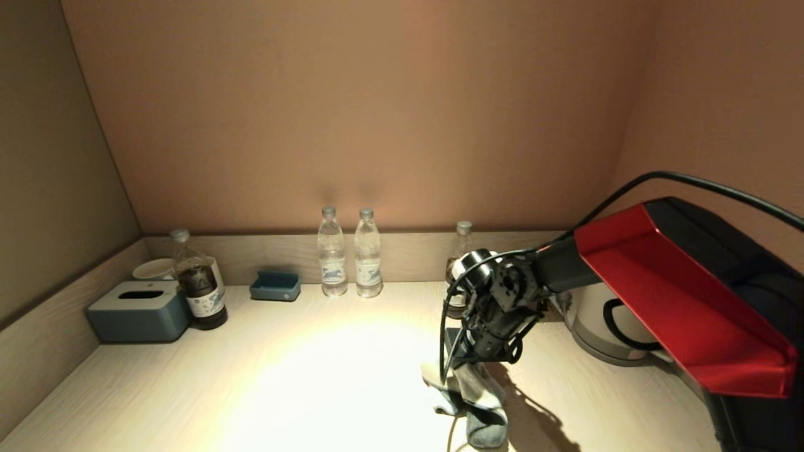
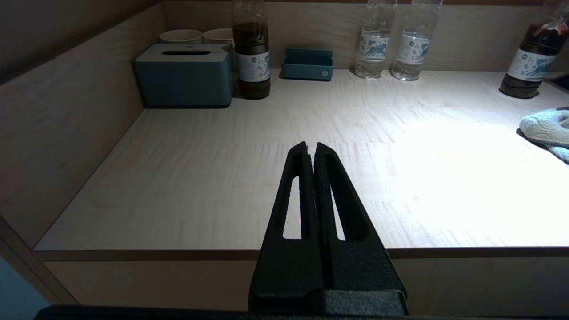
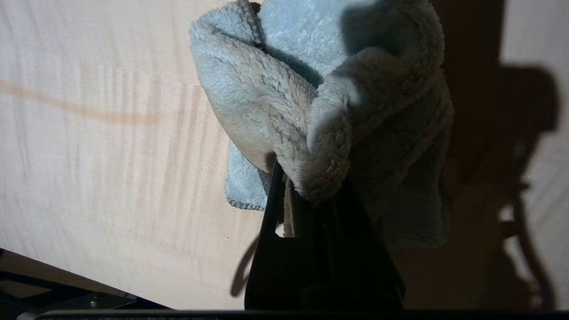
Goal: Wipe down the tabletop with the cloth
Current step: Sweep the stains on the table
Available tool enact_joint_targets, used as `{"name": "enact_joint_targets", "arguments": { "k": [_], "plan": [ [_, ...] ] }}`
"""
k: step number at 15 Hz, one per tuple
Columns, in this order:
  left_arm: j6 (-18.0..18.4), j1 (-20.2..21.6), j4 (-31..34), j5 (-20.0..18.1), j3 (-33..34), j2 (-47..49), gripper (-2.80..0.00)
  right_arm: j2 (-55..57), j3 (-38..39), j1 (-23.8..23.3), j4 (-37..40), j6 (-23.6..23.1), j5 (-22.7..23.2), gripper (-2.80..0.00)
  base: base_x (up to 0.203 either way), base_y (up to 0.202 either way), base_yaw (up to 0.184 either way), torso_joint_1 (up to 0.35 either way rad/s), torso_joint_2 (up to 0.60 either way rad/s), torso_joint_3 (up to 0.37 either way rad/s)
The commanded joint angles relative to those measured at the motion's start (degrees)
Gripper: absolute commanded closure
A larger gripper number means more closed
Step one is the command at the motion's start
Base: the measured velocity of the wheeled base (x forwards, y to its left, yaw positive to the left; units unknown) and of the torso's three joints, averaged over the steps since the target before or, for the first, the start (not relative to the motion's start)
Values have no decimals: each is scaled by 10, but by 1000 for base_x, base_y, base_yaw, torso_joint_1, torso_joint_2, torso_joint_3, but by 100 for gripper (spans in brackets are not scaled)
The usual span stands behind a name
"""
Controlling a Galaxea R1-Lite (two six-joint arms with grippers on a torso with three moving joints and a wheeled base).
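Note:
A light blue fluffy cloth (image 1: 472,402) lies bunched on the pale wooden tabletop (image 1: 301,376), right of centre near the front. My right gripper (image 1: 461,364) points down onto it and is shut on a fold of the cloth (image 3: 320,133). The cloth's edge also shows in the left wrist view (image 2: 549,131). My left gripper (image 2: 311,149) is shut and empty, held before the table's front edge at the left; it does not show in the head view.
At the back stand two clear water bottles (image 1: 349,257), a dark bottle (image 1: 200,282), a blue tissue box (image 1: 139,311), a small blue tray (image 1: 275,285), cups (image 1: 154,269), another bottle (image 1: 461,251) behind my right wrist, and a kettle (image 1: 606,326) at the right.

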Motion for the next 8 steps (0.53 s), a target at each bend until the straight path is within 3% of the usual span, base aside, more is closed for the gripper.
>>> {"name": "enact_joint_targets", "arguments": {
  "k": [1, 6, 8],
  "plan": [
    [0, 0, 0, 0, 0, 0, 0, 14, -19, 12, 28, 4, 1, 0, 0, 0, 0, 0, 0, 0],
    [0, 0, 0, 0, 0, 0, 0, 46, -98, 43, 78, 6, 3, 0, 0, 0, 0, 0, 0, 0],
    [0, 0, 0, 0, 0, 0, 0, 57, -140, 80, 108, 17, 4, 0, 0, 0, 0, 0, 0, 0]
  ]
}}
